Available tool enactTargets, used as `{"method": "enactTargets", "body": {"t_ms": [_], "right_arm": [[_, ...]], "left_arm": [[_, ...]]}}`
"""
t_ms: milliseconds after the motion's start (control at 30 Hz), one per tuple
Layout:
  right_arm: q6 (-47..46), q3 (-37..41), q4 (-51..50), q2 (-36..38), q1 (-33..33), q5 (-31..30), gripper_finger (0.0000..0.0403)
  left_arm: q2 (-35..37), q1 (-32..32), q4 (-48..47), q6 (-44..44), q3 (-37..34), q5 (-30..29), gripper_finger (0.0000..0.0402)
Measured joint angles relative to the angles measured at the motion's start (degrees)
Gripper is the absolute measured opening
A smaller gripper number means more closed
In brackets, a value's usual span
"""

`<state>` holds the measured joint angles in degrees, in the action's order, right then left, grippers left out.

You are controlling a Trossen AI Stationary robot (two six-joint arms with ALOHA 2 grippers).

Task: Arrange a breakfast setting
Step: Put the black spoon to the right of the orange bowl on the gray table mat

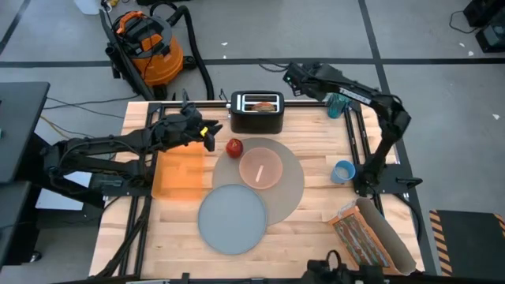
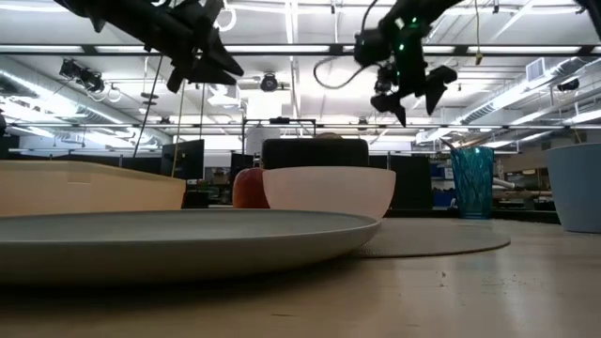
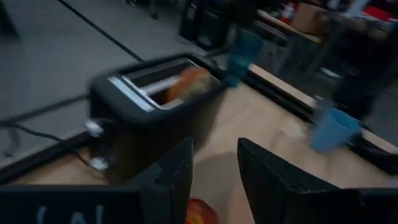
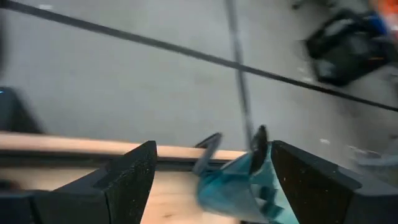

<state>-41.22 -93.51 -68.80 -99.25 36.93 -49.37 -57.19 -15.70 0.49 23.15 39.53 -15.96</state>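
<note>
A bagel [image 1: 266, 102] stands in the slot of the black toaster [image 1: 256, 113] at the table's far edge. In front of it lies a round grey mat [image 1: 288, 193] with a pink bowl [image 1: 260, 167] on it and a red apple [image 1: 234, 147] at its far left rim. A grey plate [image 1: 232, 218] overlaps the mat's near left edge. My left gripper [image 1: 211, 136] hangs open in the air just left of the apple [image 3: 200, 213], holding nothing. My right gripper [image 1: 293, 76] hangs open above the far edge, right of the toaster, with nothing between its fingers [image 4: 134, 168].
An orange tray lies flat left of the mat. A blue cup [image 1: 343, 171] stands right of the mat and a teal glass [image 1: 338, 104] at the far right. A brown packet [image 1: 359, 233] lies at the near right corner.
</note>
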Motion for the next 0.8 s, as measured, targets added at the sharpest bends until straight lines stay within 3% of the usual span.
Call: {"method": "enactTargets", "body": {"t_ms": [300,633,800], "right_arm": [[-13.0,0.0,-10.2,-9.0,0.9,-5.5,0.0303],[-20.3,0.0,-18.2,-11.4,2.8,-9.6,0.0279],[-20.8,0.0,-18.3,-11.3,5.4,-7.6,0.0261]], "left_arm": [[3.3,0.2,-1.2,-1.3,0.0,16.4,0.0135],[6.4,0.1,-4.1,-7.8,0.0,17.4,0.0135],[6.4,-1.8,-3.9,-9.1,0.0,17.4,0.0135]]}}
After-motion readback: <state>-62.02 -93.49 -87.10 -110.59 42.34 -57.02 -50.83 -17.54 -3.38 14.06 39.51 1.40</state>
